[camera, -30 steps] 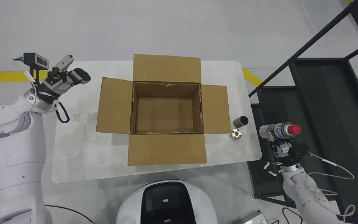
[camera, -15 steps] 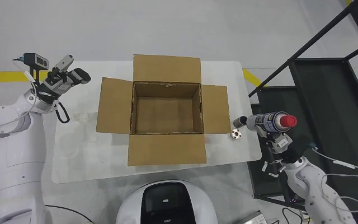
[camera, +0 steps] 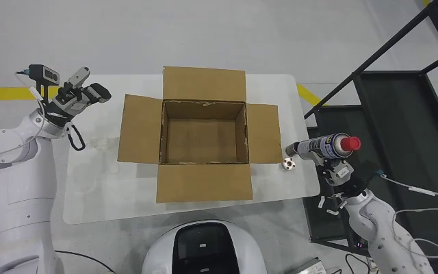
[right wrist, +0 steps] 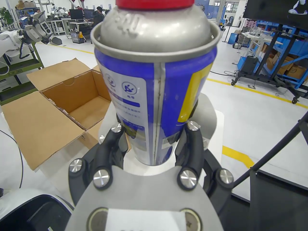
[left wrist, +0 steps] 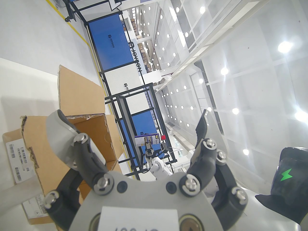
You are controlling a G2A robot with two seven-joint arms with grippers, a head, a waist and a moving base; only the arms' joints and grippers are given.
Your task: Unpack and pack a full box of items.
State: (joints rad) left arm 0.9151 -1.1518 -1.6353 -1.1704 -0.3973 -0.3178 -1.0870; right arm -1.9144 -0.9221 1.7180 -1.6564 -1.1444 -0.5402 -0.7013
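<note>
An open cardboard box with its flaps spread sits in the middle of the white table; its inside looks bare. My right gripper is shut on a blue spray can with a red cap, held over the table's right edge, near the box's right flap. My left gripper stands open with nothing in it, raised above the table's far left corner. The left wrist view shows the box and, far off, the spray can.
A small round metal part lies on the table just right of the box flap, under the can's base. A black metal rack stands to the right of the table. A black loop hangs below the left arm.
The right arm has carried the spray can leftward and a bit up, from off the table's right side to over its edge. A dark cylinder by the flap is now partly covered. The left arm kept still.
</note>
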